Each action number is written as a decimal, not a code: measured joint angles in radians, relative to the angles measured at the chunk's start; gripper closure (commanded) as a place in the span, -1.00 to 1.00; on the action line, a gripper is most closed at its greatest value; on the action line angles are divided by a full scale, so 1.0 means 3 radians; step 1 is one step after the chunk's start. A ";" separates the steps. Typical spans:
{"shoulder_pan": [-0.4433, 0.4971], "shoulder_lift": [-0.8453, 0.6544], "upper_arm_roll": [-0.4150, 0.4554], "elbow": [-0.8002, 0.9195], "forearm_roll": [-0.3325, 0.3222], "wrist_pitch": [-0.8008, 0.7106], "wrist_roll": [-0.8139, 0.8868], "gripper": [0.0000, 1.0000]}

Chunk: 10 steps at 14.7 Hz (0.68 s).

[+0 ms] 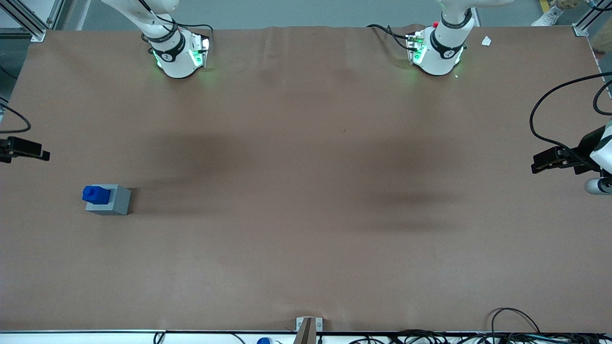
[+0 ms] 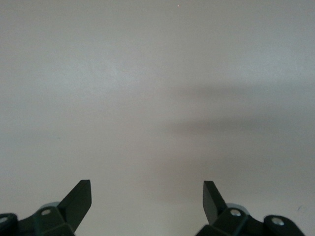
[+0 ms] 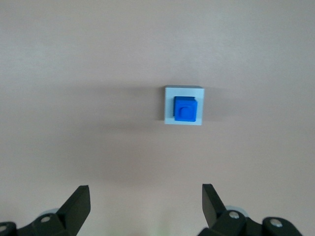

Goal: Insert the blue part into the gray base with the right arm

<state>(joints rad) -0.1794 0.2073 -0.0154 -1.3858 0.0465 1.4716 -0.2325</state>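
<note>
one blue part, one gray base, two end effectors

A: Where does the front view look from?
B: High above the table's near edge, facing the two arm bases, taking in almost the whole brown surface.

A: And the right wrist view?
B: It looks down past the gripper, whose fingers stand spread wide, from well above the gray base with the blue part in its recess.

A: What do those two share?
B: That same block pair, seen toward the working arm's end of the table.

A: The left wrist view?
B: Down onto bare table only.
</note>
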 measured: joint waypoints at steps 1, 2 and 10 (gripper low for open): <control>0.0039 -0.0112 0.0001 -0.0046 0.0020 -0.0018 0.0020 -1.00; 0.0087 -0.0244 0.0001 -0.0124 0.0029 -0.0025 0.0099 -1.00; 0.0376 -0.0972 0.0009 -0.0791 0.0031 0.0126 0.0468 -1.00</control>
<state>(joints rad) -0.0665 -0.0844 -0.0128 -1.6231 0.0557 1.5093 -0.0923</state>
